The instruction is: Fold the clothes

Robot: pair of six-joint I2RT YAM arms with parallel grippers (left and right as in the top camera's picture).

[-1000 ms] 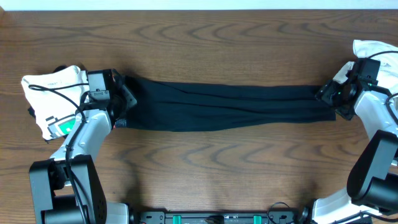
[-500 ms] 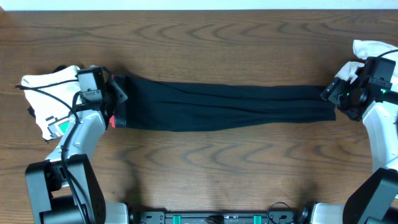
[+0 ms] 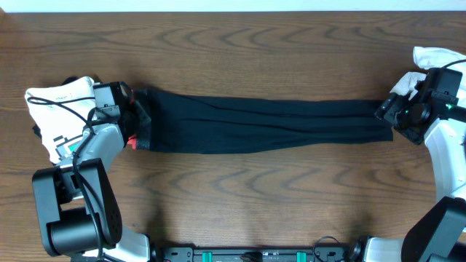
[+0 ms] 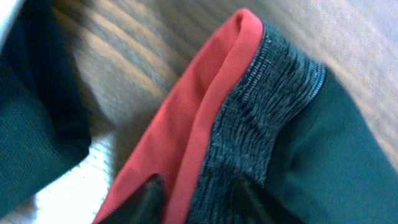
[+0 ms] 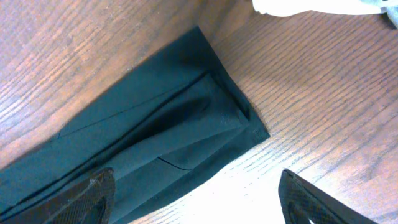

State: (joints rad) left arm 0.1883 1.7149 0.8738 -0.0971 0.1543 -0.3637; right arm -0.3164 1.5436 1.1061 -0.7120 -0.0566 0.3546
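Note:
The clothes (image 3: 262, 124), long black trousers, lie stretched left to right across the wooden table. Their grey-and-red waistband (image 4: 249, 112) is at the left end. My left gripper (image 3: 138, 120) sits on that end. In the left wrist view its fingertips (image 4: 152, 196) are on either side of the bunched waistband, so the left gripper (image 4: 200, 198) is closing on it. My right gripper (image 3: 389, 113) hovers at the leg cuffs (image 5: 186, 124) on the right. The right gripper (image 5: 199, 202) stands wide open, one finger over the black fabric, the other over bare wood.
A white T-shirt with green print (image 3: 58, 109) lies bunched at the far left, just behind my left arm. Another white cloth (image 3: 437, 58) sits at the right edge, beyond my right gripper, and shows in the right wrist view as white cloth (image 5: 311, 6).
My left gripper moved slightly left and down onto the waistband, its jaws narrowing. My right gripper rose and shifted slightly right.

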